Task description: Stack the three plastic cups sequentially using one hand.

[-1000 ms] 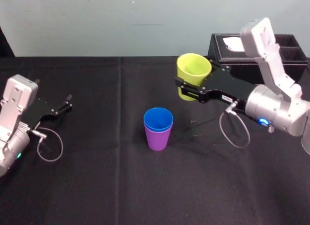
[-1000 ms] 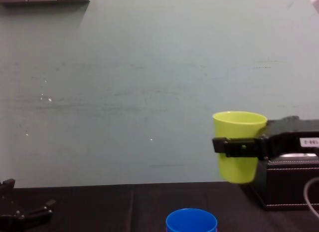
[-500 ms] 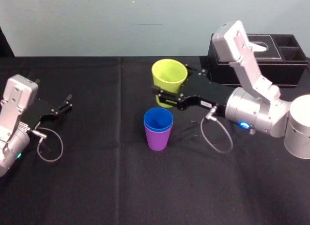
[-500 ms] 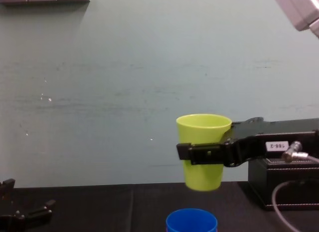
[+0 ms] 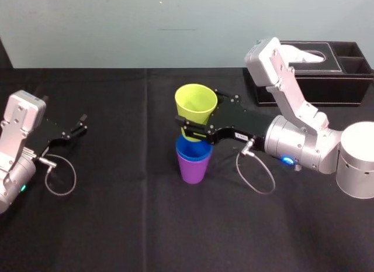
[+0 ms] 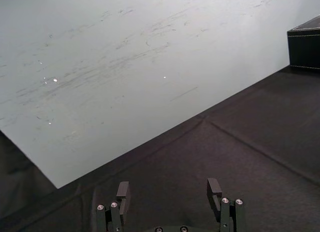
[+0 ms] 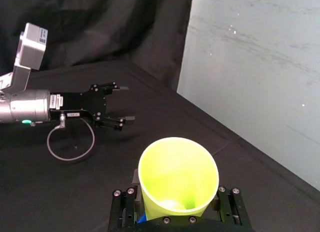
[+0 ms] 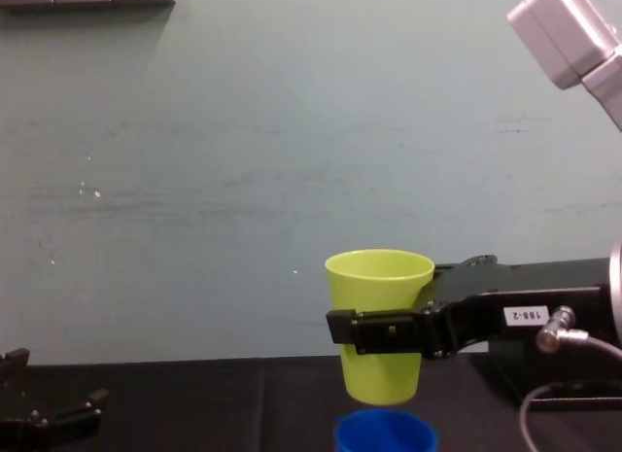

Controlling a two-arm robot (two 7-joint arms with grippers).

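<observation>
While our left gripper (image 5: 82, 123) sits splayed, our right gripper (image 5: 186, 127) clamps the yellow-green cup (image 5: 196, 104) above the blue cup (image 5: 193, 150).

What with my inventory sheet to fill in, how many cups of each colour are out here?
Purple cup: 1, standing on the table
Blue cup: 1, nested in the purple cup
Yellow-green cup: 1, held in the right gripper above the blue cup
Total: 3 cups; the left gripper, parked at the left, holds none.
</observation>
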